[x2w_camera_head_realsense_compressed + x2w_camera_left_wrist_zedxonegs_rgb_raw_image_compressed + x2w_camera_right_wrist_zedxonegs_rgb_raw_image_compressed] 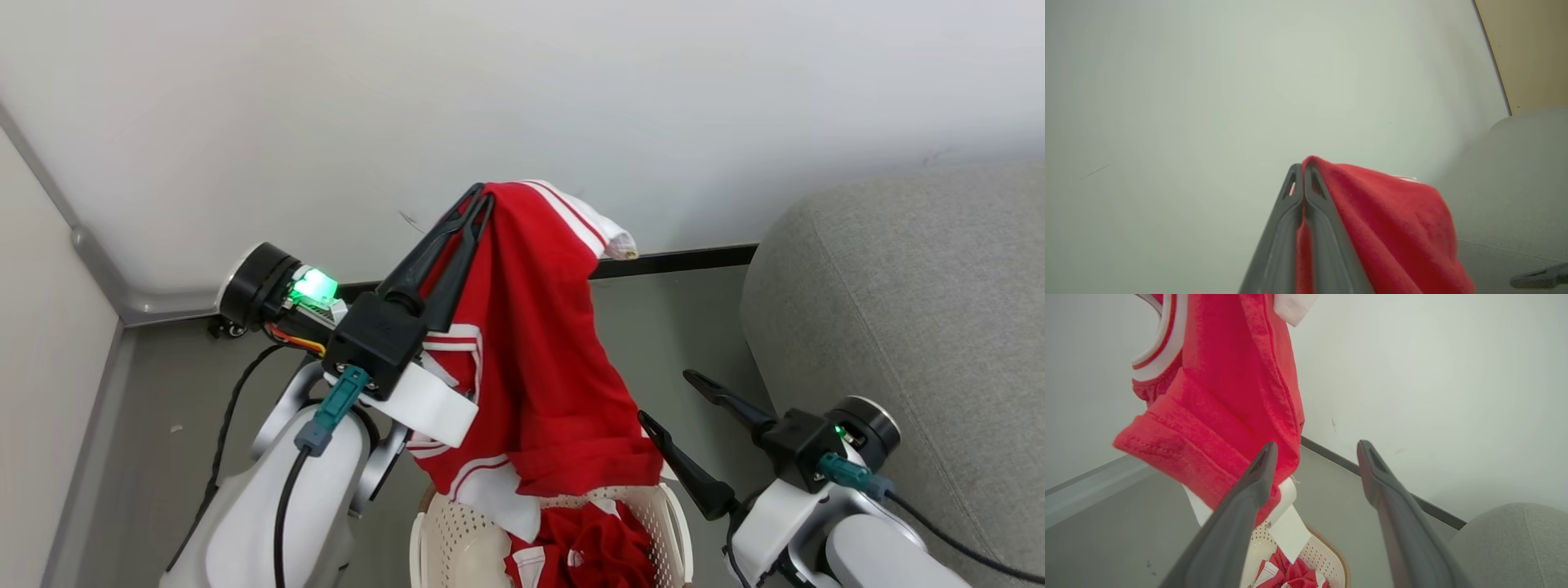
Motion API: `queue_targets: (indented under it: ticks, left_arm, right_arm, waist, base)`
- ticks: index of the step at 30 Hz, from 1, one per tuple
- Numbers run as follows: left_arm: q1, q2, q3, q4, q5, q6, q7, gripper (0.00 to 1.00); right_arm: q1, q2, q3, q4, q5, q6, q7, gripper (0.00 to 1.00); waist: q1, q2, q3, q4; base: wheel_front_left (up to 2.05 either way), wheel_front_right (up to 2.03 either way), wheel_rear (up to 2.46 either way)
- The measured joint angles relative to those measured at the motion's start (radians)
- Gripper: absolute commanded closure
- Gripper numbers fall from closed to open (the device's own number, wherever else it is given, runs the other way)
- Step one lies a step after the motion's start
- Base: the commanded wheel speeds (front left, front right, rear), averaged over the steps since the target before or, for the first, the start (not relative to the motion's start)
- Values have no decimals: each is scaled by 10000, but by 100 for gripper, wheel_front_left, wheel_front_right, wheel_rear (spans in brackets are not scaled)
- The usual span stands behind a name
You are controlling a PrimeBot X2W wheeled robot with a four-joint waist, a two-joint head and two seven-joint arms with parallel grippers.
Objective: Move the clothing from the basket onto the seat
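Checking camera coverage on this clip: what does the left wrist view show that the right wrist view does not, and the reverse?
The left wrist view adds the left gripper, jaws shut on the top fold of the lifted garment, and a beige panel at upper right. The right wrist view adds the right gripper with jaws open, and the basket below with more red clothing inside. Both share the lifted garment, the white wall and the grey seat.
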Motion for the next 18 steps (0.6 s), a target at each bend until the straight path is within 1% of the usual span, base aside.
queue_targets:
  ticks: [5, 18]
  left_arm:
    - [-78, -148, -194, -224, 0, -176, 0, 100]
    - [-185, -397, -652, -489, -2, -472, 107, 100]
  right_arm:
    - [-428, -272, 504, -40, 642, 0, 153, 0]
    - [-1472, -752, 3062, -341, 2084, 0, 802, 0]
  waist:
    - [0, 0, -122, 110]
    - [0, 0, -226, 398]
  base:
    - [0, 0, 0]
    - [0, 0, 0]
